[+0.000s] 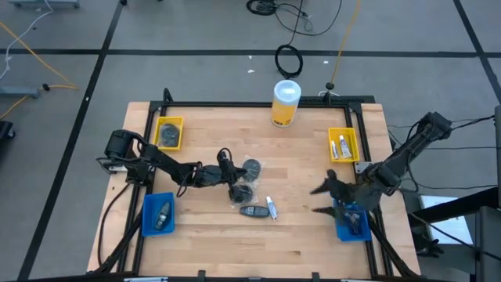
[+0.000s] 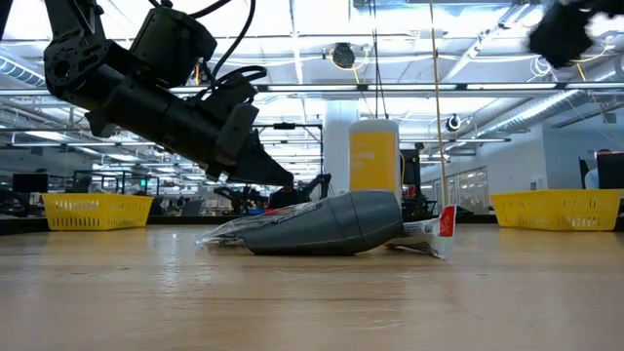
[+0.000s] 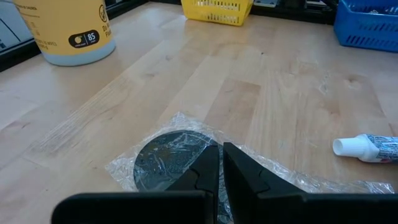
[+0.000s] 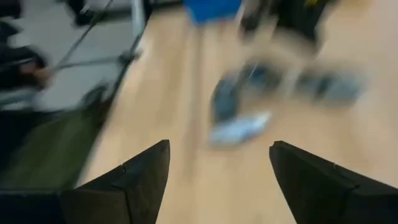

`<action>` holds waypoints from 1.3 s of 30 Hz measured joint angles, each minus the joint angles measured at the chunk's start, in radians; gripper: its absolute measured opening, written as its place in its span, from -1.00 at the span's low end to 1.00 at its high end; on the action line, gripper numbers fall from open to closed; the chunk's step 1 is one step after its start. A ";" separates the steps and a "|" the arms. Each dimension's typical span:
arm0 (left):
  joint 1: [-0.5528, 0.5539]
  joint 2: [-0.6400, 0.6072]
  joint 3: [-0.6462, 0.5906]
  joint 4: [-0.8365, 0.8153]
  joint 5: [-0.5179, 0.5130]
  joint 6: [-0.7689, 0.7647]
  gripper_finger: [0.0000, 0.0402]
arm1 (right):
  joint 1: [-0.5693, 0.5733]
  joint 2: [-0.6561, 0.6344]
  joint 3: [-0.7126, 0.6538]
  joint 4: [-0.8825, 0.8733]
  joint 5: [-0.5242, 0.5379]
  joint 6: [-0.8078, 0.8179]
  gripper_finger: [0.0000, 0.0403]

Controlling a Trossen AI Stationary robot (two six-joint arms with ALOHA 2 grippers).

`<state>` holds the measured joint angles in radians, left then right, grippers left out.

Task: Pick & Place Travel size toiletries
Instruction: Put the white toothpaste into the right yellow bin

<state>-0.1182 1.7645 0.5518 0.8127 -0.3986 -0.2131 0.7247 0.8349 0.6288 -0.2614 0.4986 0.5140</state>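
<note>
your left gripper (image 1: pixel 235 186) sits low at mid-table, its two dark fingers (image 3: pixel 208 168) pressed together above the crinkled clear wrap of a round dark grey disc (image 3: pixel 163 163), so you're not clamped on the packet right now. a second wrapped dark disc (image 1: pixel 252 168) lies just beside it on the far side, and a dark grey oblong bottle (image 1: pixel 252 210) rests flat on the near side with a small white tube (image 1: pixel 272 207) touching close by its end. from table height the bottle (image 2: pixel 327 223) lies on its side in front of the wrap.

your right gripper (image 1: pixel 329 198) hangs over the table's right part, fingers spread wide apart with nothing between them; its wrist picture is smeared, so what's under it i can't tell.

the surface is a pale wooden plank tabletop (image 1: pixel 297 157) in a black frame. you've got a yellow mesh basket (image 1: pixel 169 132) at the far left holding something dark, a yellow mesh basket at the far right (image 1: pixel 343 144) with white tubes in it, a blue bin at the near left (image 1: pixel 158 214) with dark items, and a blue bin at the near right (image 1: pixel 349 222) partly under the right arm. a tall yellow cylinder container with a white lid (image 1: pixel 286 103) stands at the far edge.

around the table: grey floor (image 1: pixel 196 31) with dark lines, and a coiled black cable (image 1: pixel 288 59).
</note>
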 joint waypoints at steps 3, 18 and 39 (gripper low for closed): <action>0.000 0.000 0.000 0.000 0.000 0.000 -0.89 | -0.038 0.052 -0.068 0.255 0.121 -0.253 0.30; 0.000 0.000 0.000 0.000 0.000 0.000 -0.89 | -0.309 0.528 -0.436 1.322 0.028 -0.443 0.17; 0.000 0.000 0.000 -0.001 0.000 0.000 -0.89 | -0.321 0.702 -0.050 0.691 -0.190 -0.195 0.39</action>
<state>-0.1184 1.7645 0.5518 0.8120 -0.3988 -0.2127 0.4034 1.5373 0.5788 0.4299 0.3089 0.3187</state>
